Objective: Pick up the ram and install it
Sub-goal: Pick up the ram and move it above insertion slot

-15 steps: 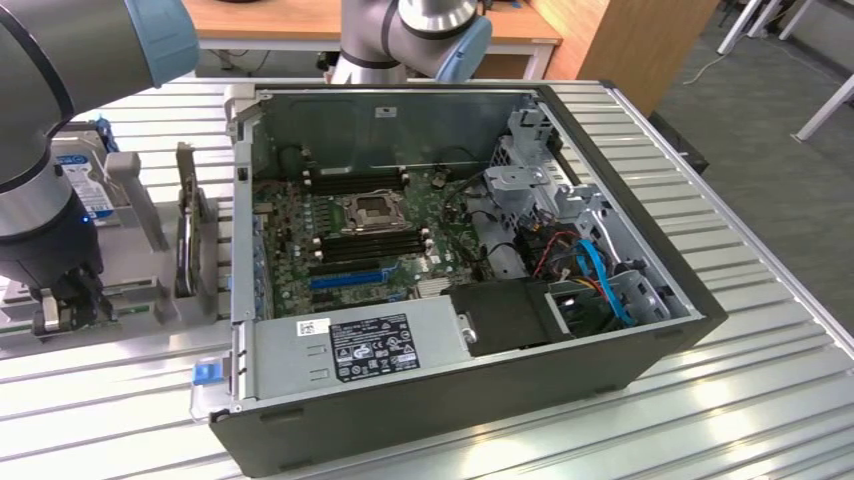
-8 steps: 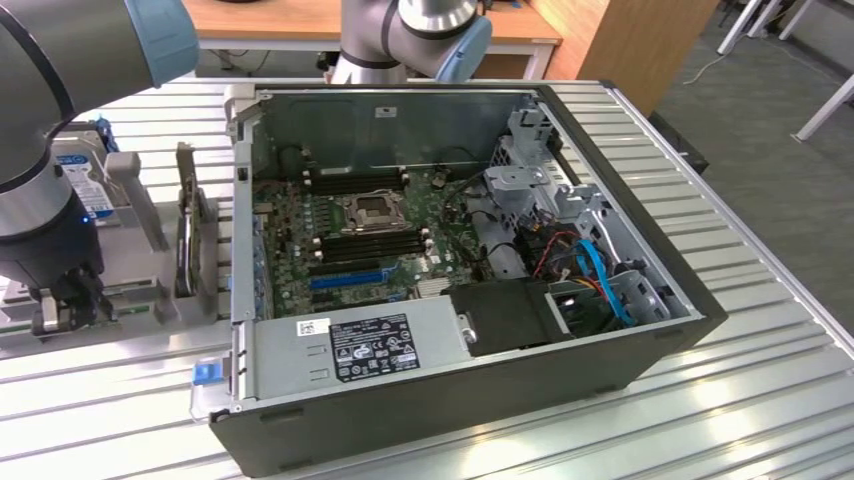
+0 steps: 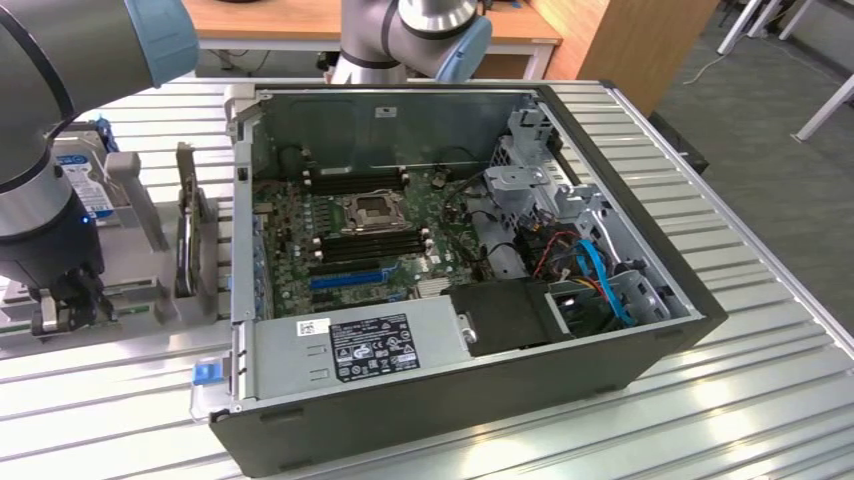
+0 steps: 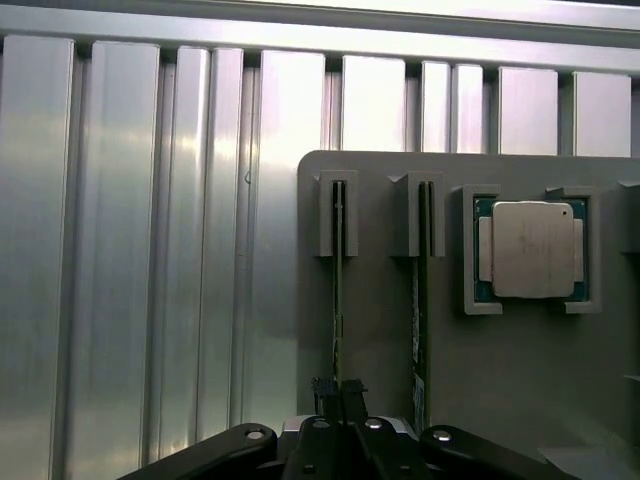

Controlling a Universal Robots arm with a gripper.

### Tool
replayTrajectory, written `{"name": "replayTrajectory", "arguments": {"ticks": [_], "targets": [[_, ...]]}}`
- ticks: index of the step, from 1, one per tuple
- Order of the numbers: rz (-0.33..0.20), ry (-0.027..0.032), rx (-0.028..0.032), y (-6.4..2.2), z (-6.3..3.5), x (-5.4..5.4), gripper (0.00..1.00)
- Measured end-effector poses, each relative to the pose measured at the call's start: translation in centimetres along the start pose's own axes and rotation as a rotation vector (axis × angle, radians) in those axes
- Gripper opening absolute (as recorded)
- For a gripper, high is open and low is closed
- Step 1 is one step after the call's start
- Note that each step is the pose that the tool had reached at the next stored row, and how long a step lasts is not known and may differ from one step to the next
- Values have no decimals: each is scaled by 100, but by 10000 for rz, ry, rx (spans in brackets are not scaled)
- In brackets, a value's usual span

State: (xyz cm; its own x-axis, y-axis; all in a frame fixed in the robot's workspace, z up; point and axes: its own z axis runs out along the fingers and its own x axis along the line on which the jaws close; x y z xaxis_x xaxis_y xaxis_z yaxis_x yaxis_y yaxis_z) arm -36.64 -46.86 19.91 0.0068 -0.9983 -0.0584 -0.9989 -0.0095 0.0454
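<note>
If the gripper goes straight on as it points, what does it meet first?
Probably the ram, the stick farther from the CPU, standing on edge in the grey holder right ahead of the gripper; the gap is unclear.

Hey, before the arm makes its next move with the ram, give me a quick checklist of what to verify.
1. Gripper lined up on the ram: ok.
2. Firm grip on it: cannot tell.
3. Ram standing straight in the grey holder: ok.
4. Computer case open on top: ok.
5. Memory slots on the board free: ok, they look empty.
6. Slot latches open: cannot tell.
</note>
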Motion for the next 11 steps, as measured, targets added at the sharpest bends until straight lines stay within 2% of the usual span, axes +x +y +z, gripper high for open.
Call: {"name": "replayTrajectory", "arguments": {"ticks": [2,4,11], "targets": [[0,-1,-1,1,-31,-2,12],[1,-1,0,6,-131,-8,12],[3,0,0,10,-236,-14,12]]}}
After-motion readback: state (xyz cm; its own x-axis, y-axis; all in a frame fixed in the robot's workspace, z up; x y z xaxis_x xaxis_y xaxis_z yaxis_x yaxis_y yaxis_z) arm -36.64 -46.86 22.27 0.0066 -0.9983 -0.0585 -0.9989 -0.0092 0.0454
